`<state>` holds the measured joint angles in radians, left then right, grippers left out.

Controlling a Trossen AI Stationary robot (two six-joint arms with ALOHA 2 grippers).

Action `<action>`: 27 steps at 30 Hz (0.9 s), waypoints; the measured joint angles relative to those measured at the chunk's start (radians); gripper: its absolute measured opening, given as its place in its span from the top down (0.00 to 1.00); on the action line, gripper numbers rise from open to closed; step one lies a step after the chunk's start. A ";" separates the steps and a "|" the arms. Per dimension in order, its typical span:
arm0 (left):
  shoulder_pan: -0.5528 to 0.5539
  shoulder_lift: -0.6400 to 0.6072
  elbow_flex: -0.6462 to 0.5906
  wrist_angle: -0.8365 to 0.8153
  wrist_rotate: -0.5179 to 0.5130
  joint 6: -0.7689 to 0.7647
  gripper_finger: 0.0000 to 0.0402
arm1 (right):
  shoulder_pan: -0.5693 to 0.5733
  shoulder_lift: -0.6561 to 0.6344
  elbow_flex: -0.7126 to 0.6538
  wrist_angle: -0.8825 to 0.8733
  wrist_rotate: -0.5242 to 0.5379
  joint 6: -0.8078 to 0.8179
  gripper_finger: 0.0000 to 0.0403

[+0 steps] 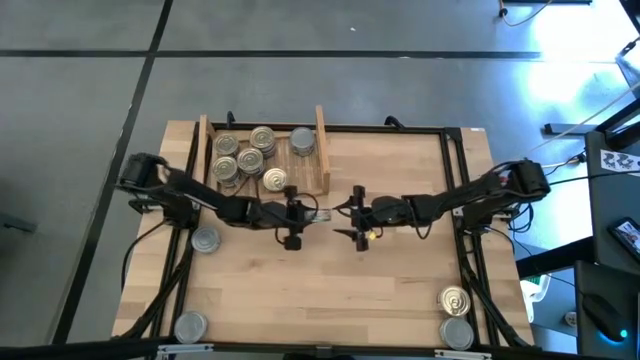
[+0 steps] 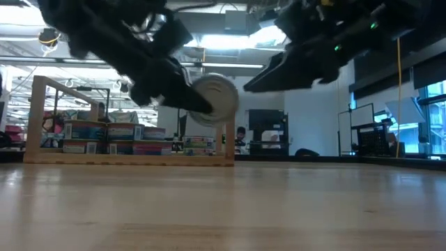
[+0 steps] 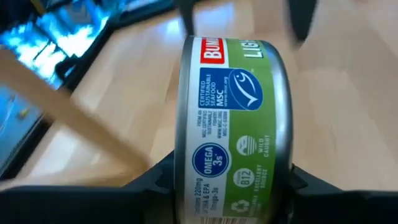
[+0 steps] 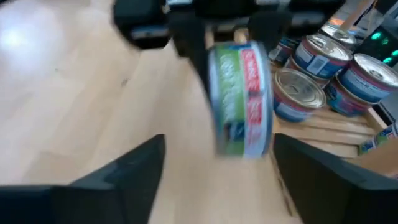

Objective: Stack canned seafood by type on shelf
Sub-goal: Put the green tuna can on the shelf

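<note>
the table [image 1: 400, 270] carries the shelf [image 1: 322, 150] at its far edge, left of centre, with several cans [image 1: 250, 160] already set on the slats. loose cans sit on the table: two near the left arm's side [image 1: 205, 240] and two at the near right corner [image 1: 455, 300]. mid-table, just in front of the shelf's right board, the two arms meet nose to nose. the left gripper [image 3: 227, 180] is clamped on a green can [image 3: 233, 124], held on edge above the table, its flat grey end facing along the table in the low view. the right gripper [image 4: 214, 168] stands spread wide just beside the can, gripping nothing.

this looks like a handover just completed. to do it well, the right arm should back straight away without brushing the can; the left should then turn the can flat, carry it over the right board, and lower it squarely among its own kind.
</note>
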<state>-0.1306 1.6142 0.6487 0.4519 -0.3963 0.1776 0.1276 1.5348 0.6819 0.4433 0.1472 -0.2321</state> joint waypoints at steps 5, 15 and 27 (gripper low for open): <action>-0.032 -0.162 0.052 -0.422 -0.153 -0.110 0.69 | 0.033 -0.081 0.000 -0.145 0.000 0.071 0.12; 0.185 -0.142 0.064 -0.454 -0.296 0.020 0.69 | 0.050 -0.013 -0.001 -0.145 0.054 0.230 0.09; 0.325 0.187 0.188 -0.334 -0.241 0.285 0.68 | 0.049 0.041 -0.001 -0.101 0.158 0.218 0.08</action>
<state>0.1948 1.8016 0.8363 0.1180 -0.6376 0.4622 0.1764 1.5753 0.6814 0.3422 0.3055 -0.0142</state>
